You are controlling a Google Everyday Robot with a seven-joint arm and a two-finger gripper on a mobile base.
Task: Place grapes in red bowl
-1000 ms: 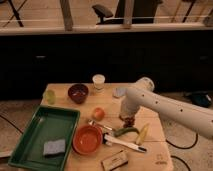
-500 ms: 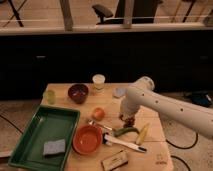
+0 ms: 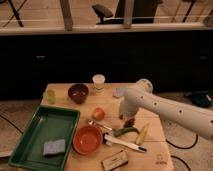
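Reaching: the claw (image 3: 128, 121) is held low over the bench (image 3: 155, 154), right of the orange fruit (image 3: 98, 113) and just above the green vegetable (image 3: 125, 131).
Claw state: it cannot be told whether the fingers are spread or pressed together; the arm's end is seen as a white housing with a dark patch at its tip.
Grapes: a small dark patch is seen right at the claw, which may be the grapes; whether they are touched or gripped cannot be told.
Red bowl (image 3: 88, 139): it is set at the front of the bench, beside the green tray (image 3: 30, 145), left of and below the claw, apart from it.
Risk: the bunch could be pinched on only a few grapes and dropped on the lift, since the fruit is loose and round.
Risk: the white-handled utensil (image 3: 125, 145) could be knocked on the way to the bowl, as it lies in the path.
Change: against the earlier frames, hardly any shift is seen in arm or objects.
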